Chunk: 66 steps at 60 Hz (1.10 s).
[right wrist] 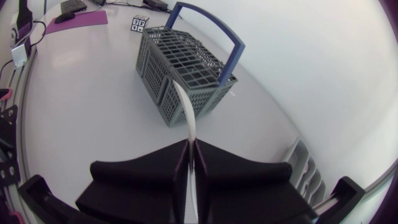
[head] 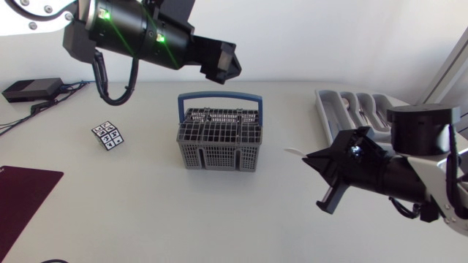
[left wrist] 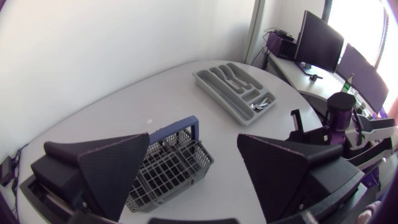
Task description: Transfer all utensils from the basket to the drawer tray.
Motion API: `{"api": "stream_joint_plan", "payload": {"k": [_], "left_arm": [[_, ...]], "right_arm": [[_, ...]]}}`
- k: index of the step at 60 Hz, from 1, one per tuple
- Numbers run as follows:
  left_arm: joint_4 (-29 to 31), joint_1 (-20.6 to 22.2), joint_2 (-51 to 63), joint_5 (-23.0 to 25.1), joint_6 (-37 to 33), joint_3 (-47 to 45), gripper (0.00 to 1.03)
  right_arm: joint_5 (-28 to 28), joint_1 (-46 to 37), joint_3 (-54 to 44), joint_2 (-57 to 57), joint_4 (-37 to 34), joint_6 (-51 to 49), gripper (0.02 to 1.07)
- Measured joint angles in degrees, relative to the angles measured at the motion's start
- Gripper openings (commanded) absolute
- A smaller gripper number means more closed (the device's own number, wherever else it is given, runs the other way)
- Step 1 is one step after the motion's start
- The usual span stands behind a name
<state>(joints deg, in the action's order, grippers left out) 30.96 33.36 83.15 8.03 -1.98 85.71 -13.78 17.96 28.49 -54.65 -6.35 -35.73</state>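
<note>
The grey wire basket [head: 219,139] with a blue handle stands mid-table; what lies inside it I cannot make out. The grey drawer tray [head: 344,109] sits at the far right, with some cutlery in one end compartment [left wrist: 261,104]. My right gripper [head: 310,156] hovers right of the basket, in front of the tray, shut on a thin white utensil [right wrist: 185,106] whose tip [head: 293,151] points towards the basket [right wrist: 186,71]. My left gripper [head: 225,63] hangs open and empty high above the basket's [left wrist: 168,168] far side, fingers wide apart.
A small black-and-white patterned cube [head: 108,135] lies left of the basket. A maroon mat [head: 22,191] covers the near left corner. A black device [head: 32,89] with cables sits at the far left edge.
</note>
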Motion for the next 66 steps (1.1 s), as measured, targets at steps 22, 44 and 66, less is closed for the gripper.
{"api": "stream_joint_plan", "payload": {"k": [22, 44, 66], "left_arm": [[-2.2, -6.6, -3.6, -1.7, -2.8, -7.5, 0.99], [-5.4, -9.1, -6.4, -1.7, -3.0, -13.1, 0.99], [-7.1, -11.7, -9.0, -2.6, -3.2, -17.9, 0.99]], "right_arm": [[-17.2, -31.1, 5.4, -11.6, -8.9, -20.3, 0.1], [-19.2, -45.9, 18.9, -31.1, -13.2, -37.0, 0.09], [-11.9, -48.5, 33.8, -47.2, -14.5, -48.8, 0.1]]}}
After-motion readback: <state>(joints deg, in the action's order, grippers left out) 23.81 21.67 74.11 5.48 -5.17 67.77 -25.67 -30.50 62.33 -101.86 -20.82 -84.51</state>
